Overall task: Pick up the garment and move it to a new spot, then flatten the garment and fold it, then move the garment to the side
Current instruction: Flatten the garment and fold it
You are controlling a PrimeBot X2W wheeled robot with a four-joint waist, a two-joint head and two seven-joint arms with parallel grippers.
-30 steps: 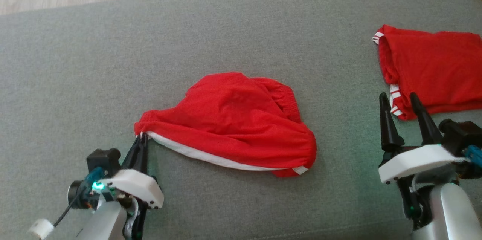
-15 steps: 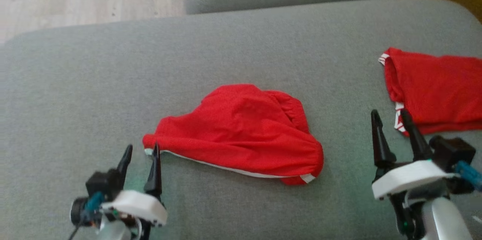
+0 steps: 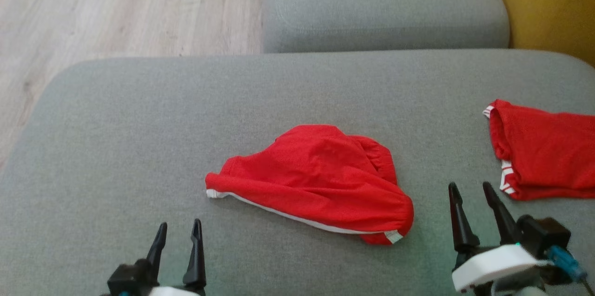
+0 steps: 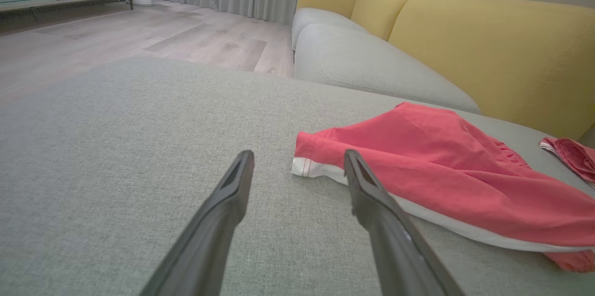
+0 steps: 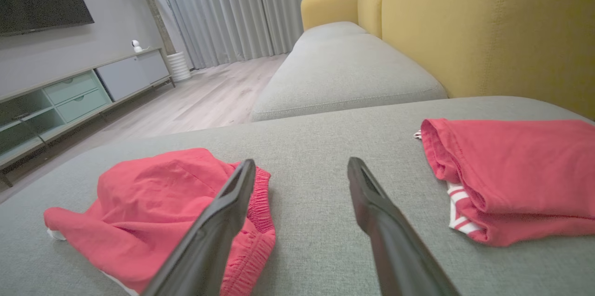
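My left gripper (image 3: 180, 222) and right gripper (image 3: 468, 184) stand apart, empty; pinching one layer of the crumpled red cloth shorts (image 3: 316, 180) could bunch them.

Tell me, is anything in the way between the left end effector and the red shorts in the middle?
Nothing visible. Only bare grey sofa cushion lies between the open left end effector and the white-trimmed corner of the red shorts; the other red garment lies off to the right.
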